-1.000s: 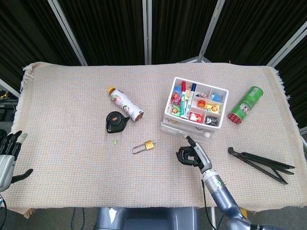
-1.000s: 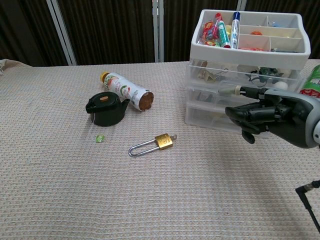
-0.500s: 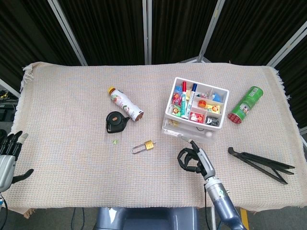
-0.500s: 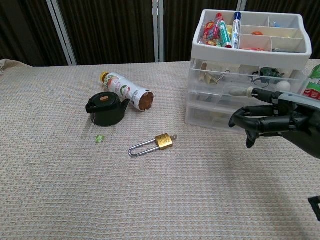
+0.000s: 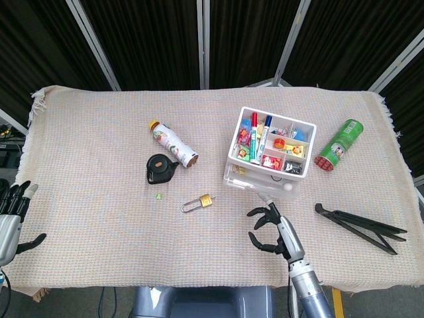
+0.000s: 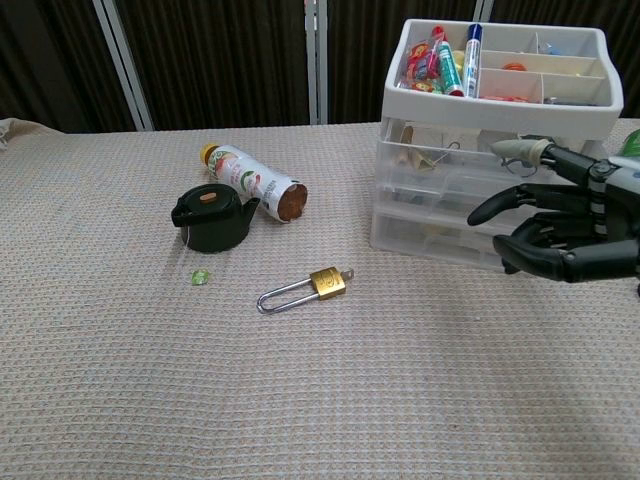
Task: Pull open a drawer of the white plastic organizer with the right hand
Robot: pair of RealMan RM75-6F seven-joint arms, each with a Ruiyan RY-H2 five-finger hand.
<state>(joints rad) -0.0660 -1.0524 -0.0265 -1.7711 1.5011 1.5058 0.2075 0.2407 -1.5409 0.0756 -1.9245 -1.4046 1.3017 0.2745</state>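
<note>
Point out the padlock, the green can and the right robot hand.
padlock (image 5: pixel 206 199), head view, on its brass body.
green can (image 5: pixel 340 146), head view, on the middle of its side.
right robot hand (image 6: pixel 566 232), chest view, on the dark palm behind the spread fingers.

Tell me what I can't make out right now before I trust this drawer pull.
- Right hand: the chest view cuts it off at the right edge, and it covers part of the organizer front.
- Drawer extension: the head view is too steep to judge, and the hand blocks it in the chest view.
- Left hand: partly cut off by the head view's left edge, absent from the chest view.
</note>
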